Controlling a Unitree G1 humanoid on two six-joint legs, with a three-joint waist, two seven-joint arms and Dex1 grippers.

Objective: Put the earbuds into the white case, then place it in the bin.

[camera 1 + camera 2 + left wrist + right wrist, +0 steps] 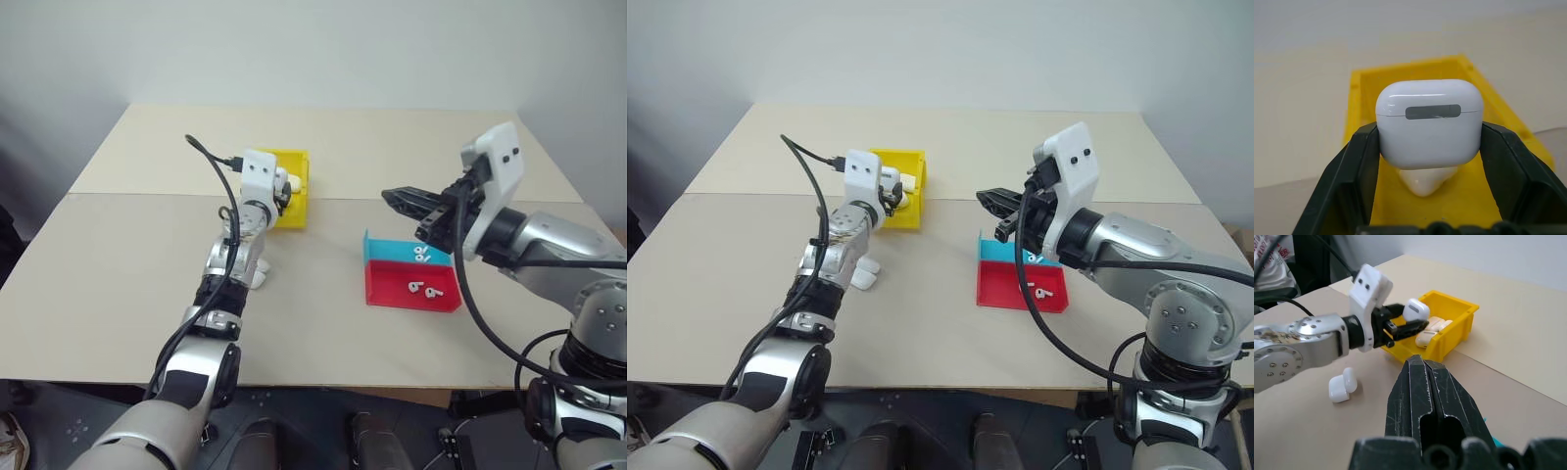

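Head views: left gripper (285, 192) partly hides the bright yellow rectangular plastic bin (297, 186) on the beige worktop (118, 255).

Left wrist: jaws pinch the glossy white pebble-shaped case (1428, 123) over the bin; its grey label unreadable.

Right wrist: right gripper (1424, 369) jaws pressed together.

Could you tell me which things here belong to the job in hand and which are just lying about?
Job:
- white case, clamped in left gripper
- yellow bin
- earbuds in red tray
- cases on table

Lying about:
- cyan tray
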